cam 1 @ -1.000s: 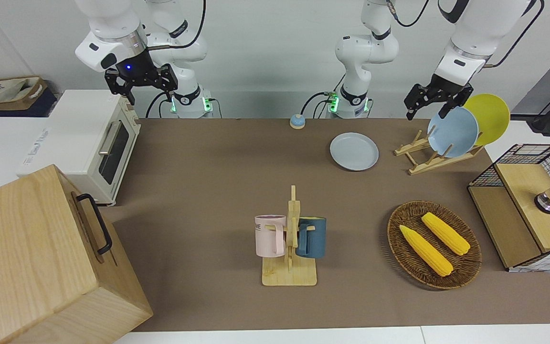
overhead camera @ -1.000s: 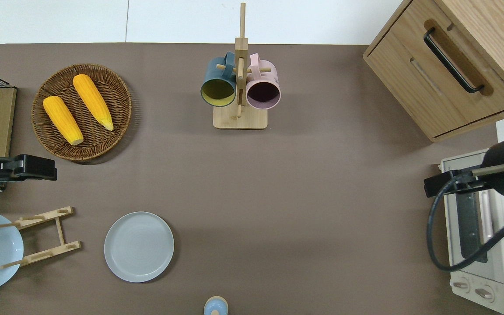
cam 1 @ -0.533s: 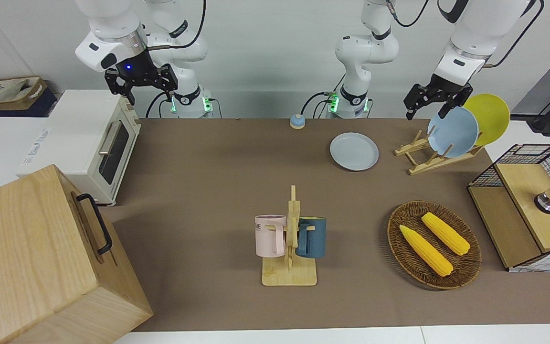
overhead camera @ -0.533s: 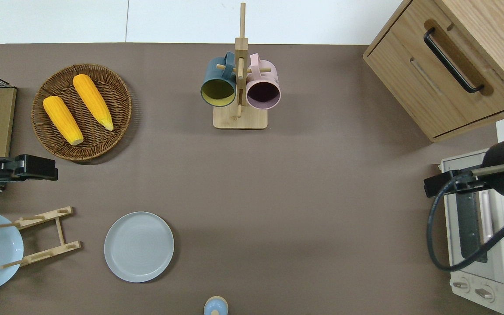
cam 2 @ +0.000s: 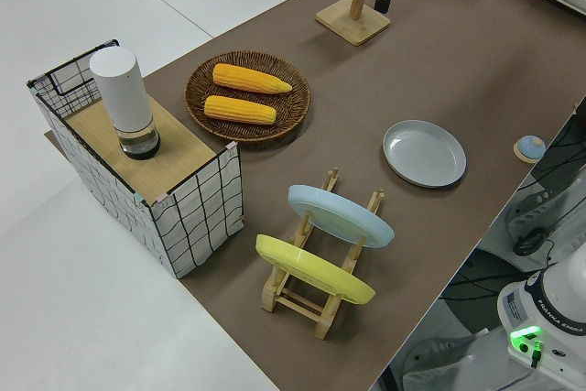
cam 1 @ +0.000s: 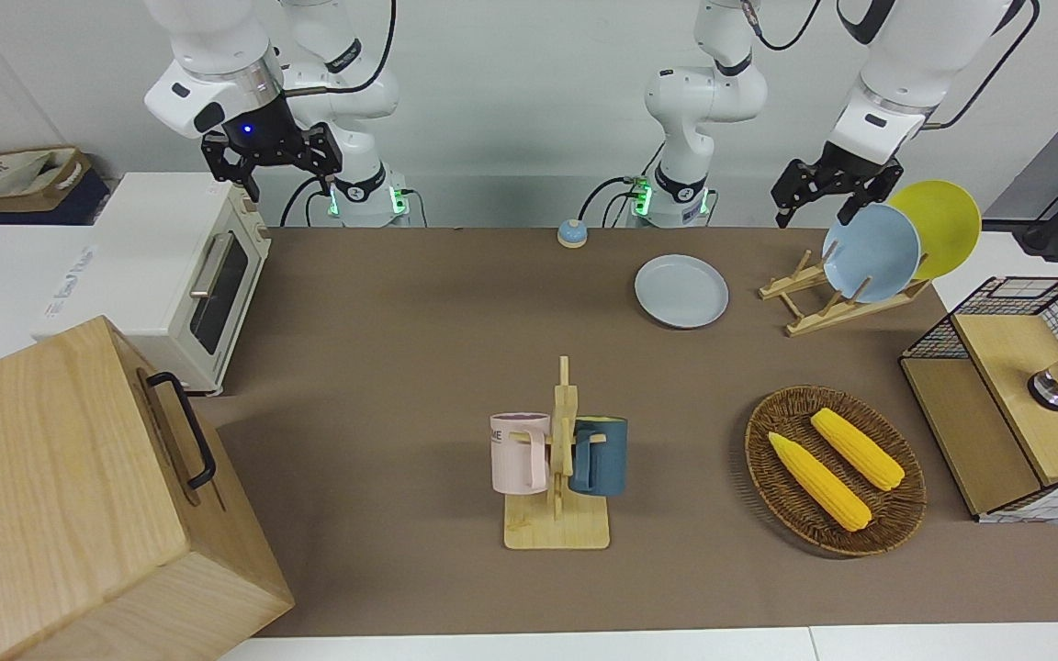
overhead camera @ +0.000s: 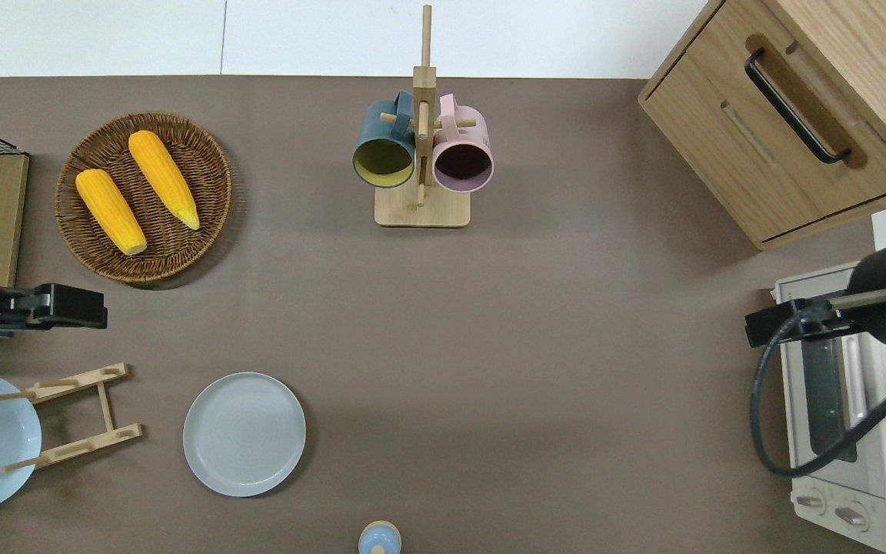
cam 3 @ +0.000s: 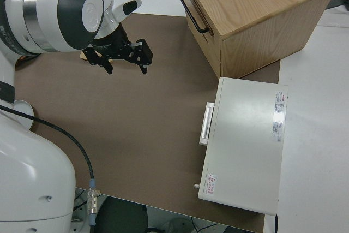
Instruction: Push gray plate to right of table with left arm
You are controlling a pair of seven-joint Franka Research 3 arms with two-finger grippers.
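Shifted slightly since a second ago: left gripper (cam 1: 825, 188), now at the upper right of the front view, and in the overhead view (overhead camera: 66, 305) nudged a little downward at the left edge, up in the air over bare mat between the wicker basket (overhead camera: 216, 208) of corn and the wooden plate rack (overhead camera: 101, 404). Fingers spread apart, holding nothing. Probably the very start of the approach, no contact yet.

Unmoved across all frames: gray plate (cam 1: 681, 291), lying flat on the table (cam 1: 400, 321), upper right of centre in the front view and lower left in the overhead view (overhead camera: 244, 434). Sits just beside the plate rack, toward the table's middle from it, with the small blue bell (cam 1: 571, 233) close to the top edge of the mat. Push not begun; whole slide toward the right arm's end remaining.

Also unchanged: sky-blue plate (cam 1: 871, 253) and yellow plate (cam 1: 942, 220) leaning in the rack, mug rack (cam 1: 558, 477) at bottom centre of the front view. Right gripper (cam 1: 270, 158) parked, fingers apart and empty.
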